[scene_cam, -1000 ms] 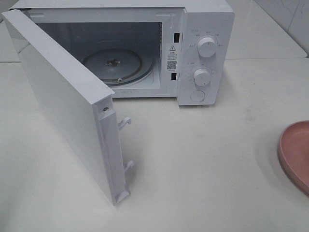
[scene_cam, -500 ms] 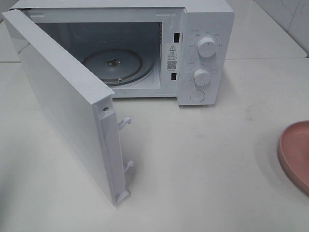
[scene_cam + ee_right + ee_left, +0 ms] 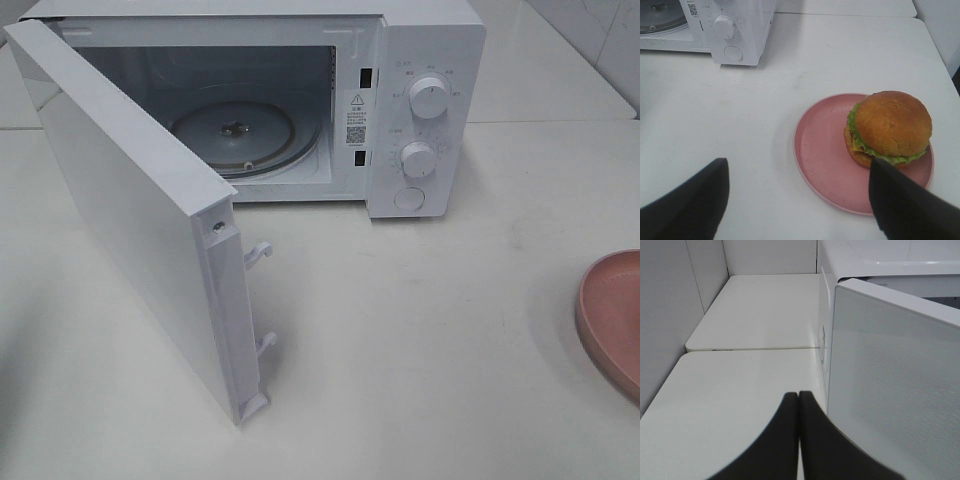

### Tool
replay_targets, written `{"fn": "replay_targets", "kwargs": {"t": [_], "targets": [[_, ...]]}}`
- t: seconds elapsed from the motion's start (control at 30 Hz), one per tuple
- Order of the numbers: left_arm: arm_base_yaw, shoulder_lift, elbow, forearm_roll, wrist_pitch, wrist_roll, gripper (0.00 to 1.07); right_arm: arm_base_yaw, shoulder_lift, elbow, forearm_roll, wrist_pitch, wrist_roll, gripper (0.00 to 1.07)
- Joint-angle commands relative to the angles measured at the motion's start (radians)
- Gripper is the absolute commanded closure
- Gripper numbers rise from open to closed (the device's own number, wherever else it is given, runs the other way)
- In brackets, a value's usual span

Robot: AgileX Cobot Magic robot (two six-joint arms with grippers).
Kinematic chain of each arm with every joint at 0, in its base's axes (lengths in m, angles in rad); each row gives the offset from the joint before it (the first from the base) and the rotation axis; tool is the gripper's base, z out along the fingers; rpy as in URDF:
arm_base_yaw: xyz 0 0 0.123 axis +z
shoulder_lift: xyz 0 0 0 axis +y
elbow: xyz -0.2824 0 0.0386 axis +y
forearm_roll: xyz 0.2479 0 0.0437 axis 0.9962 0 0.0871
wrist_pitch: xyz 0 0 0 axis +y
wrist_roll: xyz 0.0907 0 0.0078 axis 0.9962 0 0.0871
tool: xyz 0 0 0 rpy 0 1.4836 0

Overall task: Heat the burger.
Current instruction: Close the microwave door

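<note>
Burger (image 3: 888, 128) sits upright, bun dome up, round with no long axis, toward the plate's (image 3: 825, 160) 2 o'clock edge. Right jaws (image 3: 800, 200) gape wide above it, empty; left jaws (image 3: 798, 440) are pressed closed beside the microwave door (image 3: 890, 385), above the tabletop (image 3: 715, 120).

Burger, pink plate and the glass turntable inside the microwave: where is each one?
burger (image 3: 892, 125), right wrist view, on the top bun.
pink plate (image 3: 822, 155), right wrist view, on its bare surface.
glass turntable (image 3: 235, 130), exterior high view, near its centre.
</note>
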Motion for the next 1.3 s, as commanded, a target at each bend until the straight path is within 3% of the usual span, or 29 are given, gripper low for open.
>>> {"fn": "replay_targets", "kwargs": {"t": [0.03, 0.17, 0.23, 0.27, 0.3, 0.33, 0.4, 0.57, 0.7, 0.87, 1.23, 1.3], "targets": [[0.001, 0.094, 0.006, 0.046, -0.153, -0.013, 1.07, -0.007, -0.03, 0.003, -0.001, -0.01, -0.009, 0.32], [0.001, 0.156, 0.006, 0.076, -0.228, -0.038, 1.07, -0.007, -0.03, 0.003, -0.001, -0.01, -0.009, 0.32], [0.001, 0.227, 0.006, 0.11, -0.291, -0.098, 1.07, -0.007, -0.03, 0.003, -0.001, -0.01, -0.009, 0.32], [0.001, 0.227, 0.006, 0.11, -0.291, -0.098, 1.07, -0.007, -0.03, 0.003, -0.001, -0.01, -0.009, 0.32], [0.001, 0.268, 0.006, 0.168, -0.329, -0.152, 1.07, -0.007, -0.03, 0.003, -0.001, -0.01, -0.009, 0.32], [0.001, 0.268, 0.006, 0.168, -0.329, -0.152, 1.07, -0.007, -0.03, 0.003, -0.001, -0.01, -0.009, 0.32], [0.001, 0.323, 0.006, 0.271, -0.405, -0.225, 1.07, -0.007, -0.03, 0.003, -0.001, -0.01, -0.009, 0.32], [0.001, 0.411, 0.006, 0.345, -0.5, -0.289, 1.07, -0.007, -0.03, 0.003, -0.001, -0.01, -0.009, 0.32], [-0.019, 0.46, 0.006, 0.344, -0.541, -0.288, 1.07, -0.007, -0.03, 0.003, -0.001, -0.01, -0.009, 0.32], [-0.128, 0.569, 0.006, 0.316, -0.611, -0.227, 1.07, -0.007, -0.03, 0.003, -0.001, -0.01, -0.009, 0.32], [-0.211, 0.727, -0.006, 0.26, -0.73, -0.228, 1.07, -0.007, -0.03, 0.003, -0.001, -0.01, -0.009, 0.32], [-0.268, 0.774, -0.034, 0.217, -0.735, -0.211, 1.07, -0.007, -0.03, 0.003, -0.001, -0.01, -0.009, 0.32]]}}
